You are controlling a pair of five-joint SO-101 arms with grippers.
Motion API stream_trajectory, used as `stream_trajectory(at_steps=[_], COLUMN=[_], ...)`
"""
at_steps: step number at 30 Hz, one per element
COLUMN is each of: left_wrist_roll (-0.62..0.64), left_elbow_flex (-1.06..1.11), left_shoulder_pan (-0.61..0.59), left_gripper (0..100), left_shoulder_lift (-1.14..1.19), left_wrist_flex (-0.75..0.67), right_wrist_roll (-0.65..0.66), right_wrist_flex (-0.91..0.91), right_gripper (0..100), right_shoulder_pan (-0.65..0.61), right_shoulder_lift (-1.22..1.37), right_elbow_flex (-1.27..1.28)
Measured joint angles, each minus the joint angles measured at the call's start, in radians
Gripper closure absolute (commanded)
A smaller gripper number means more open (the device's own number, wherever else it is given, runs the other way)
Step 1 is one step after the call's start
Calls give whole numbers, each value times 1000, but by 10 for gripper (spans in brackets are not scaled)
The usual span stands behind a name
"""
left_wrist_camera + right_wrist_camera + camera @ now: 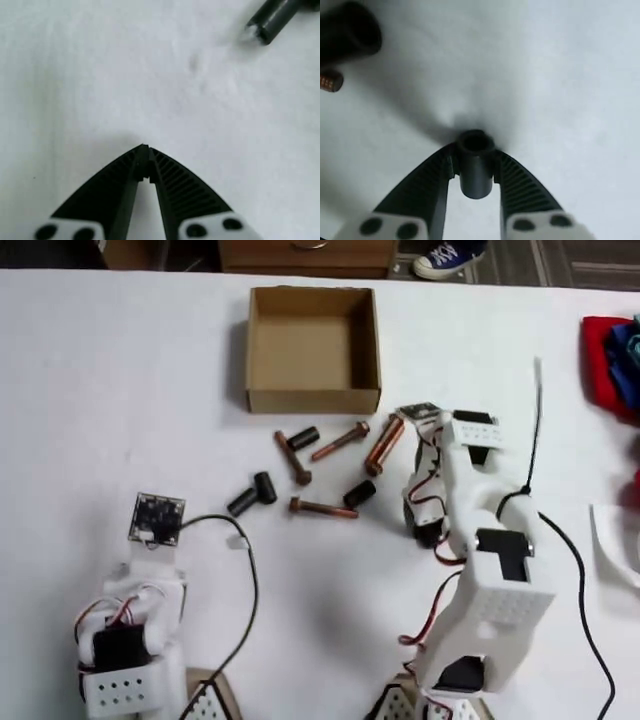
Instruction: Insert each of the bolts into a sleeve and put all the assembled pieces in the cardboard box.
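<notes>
Right gripper [475,158] pinches a black sleeve [476,176]; left gripper [144,150] is pressed together.

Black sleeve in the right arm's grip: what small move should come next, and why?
Probably lift it slightly. The right end effector is shut on the sleeve, while the bolts lie loose on the table nearby and the cardboard box holds nothing, so raising it would free it to meet a bolt.
</notes>
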Motion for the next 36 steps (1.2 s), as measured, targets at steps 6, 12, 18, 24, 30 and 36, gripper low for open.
stream_trajectory(at_steps=[6,12,18,24,30,36], left_wrist_roll=[0,0,0,0,0,0], left_elbow_flex=[0,0,0,0,0,0], left_shoulder_pan=[0,0,0,0,0,0], left_gripper=[973,973,973,973,973,973], left_shoulder_lift=[0,0,0,0,0,0], left_wrist_flex=[0,0,0,0,0,0], right_wrist_roll=[58,64,43,0,-2,-3], right_wrist_flex=[-81,-338,-577,-626,-626,-626], right_gripper=[976,977,977,978,978,978], right_shoulder_pan=[31,34,34,34,3,5], right_shoulder_lift=[-285,-733,-1122,-1369,-1470,-1476], right_elbow_flex=[267,690,1077,1272,1327,1327])
